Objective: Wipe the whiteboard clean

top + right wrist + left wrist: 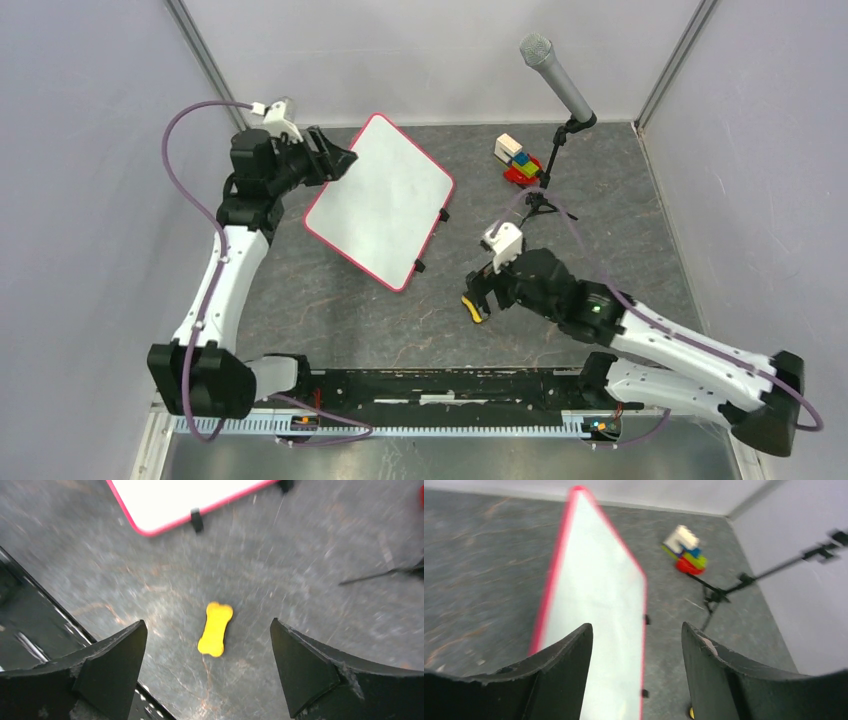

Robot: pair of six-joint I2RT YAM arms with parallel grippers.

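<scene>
The whiteboard, white with a red-pink frame and small black feet, lies flat at the table's middle left; its face shows no writing. It also shows in the left wrist view and its near corner in the right wrist view. My left gripper is open and empty, above the board's far left edge. My right gripper is open and empty, hovering over a small yellow bone-shaped eraser that lies on the table to the right of the board's near corner.
A microphone on a black tripod stand stands at the back right. A stack of coloured toy blocks sits next to it. Grey walls close in the table on three sides. The black base rail runs along the near edge.
</scene>
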